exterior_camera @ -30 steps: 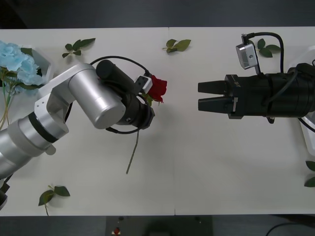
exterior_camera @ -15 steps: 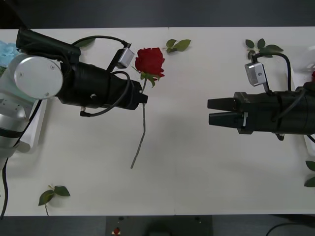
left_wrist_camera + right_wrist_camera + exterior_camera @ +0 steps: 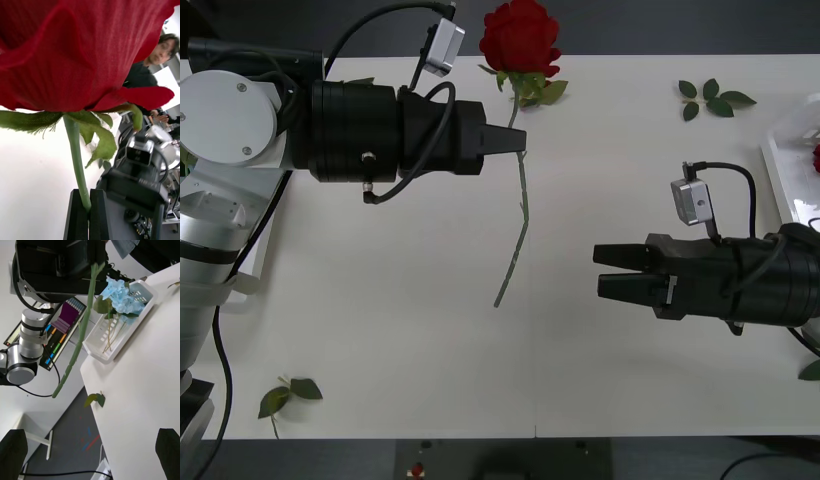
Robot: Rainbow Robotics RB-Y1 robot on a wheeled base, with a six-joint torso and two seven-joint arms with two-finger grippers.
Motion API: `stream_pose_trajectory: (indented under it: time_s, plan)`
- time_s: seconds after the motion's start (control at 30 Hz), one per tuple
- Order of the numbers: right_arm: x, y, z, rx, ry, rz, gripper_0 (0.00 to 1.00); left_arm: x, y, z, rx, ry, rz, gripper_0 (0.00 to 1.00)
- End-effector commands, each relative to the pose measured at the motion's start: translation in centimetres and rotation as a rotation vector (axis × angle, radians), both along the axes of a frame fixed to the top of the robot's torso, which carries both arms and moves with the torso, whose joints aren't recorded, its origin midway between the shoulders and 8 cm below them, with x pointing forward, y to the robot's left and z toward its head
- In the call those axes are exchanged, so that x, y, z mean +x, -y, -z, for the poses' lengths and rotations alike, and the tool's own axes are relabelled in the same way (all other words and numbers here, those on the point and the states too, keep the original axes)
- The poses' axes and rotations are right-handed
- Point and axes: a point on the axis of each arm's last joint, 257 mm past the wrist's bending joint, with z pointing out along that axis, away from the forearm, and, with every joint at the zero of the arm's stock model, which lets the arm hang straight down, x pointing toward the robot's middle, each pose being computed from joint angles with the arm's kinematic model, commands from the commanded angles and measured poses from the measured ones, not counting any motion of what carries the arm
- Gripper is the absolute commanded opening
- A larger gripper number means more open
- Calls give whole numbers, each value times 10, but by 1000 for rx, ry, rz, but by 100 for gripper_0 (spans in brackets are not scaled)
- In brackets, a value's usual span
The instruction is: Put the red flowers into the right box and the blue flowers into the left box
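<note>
One red flower (image 3: 520, 35) is pinched by its stem in the left hand (image 3: 518, 140), clenched above the desk (image 3: 380, 300). Opposite, the right hand (image 3: 605, 270) hovers with fingers parted. Blue flowers (image 3: 122, 298) lie in the left box (image 3: 112, 348).

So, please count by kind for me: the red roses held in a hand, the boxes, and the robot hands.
Red rose held in a hand: 1
Boxes: 2 (left box, right box)
Hands: 2 (left hand, shut on the stem; right hand, open)
Total: 5
</note>
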Motion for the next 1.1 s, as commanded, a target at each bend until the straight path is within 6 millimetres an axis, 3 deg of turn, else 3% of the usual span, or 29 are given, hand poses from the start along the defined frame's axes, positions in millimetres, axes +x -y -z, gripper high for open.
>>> stream_pose_trajectory:
  time_s: [0.03,0.7,1.1]
  plan:
    - [-8,-17,-10,69,29,-7,100,-4,9,-28,-34,87,33,0]
    - [-3,-58,-52,311,28,20,100,-7,10,-35,-59,95,43,0]
    - [0,-76,-55,327,54,31,100,-7,10,-35,-59,95,43,0]
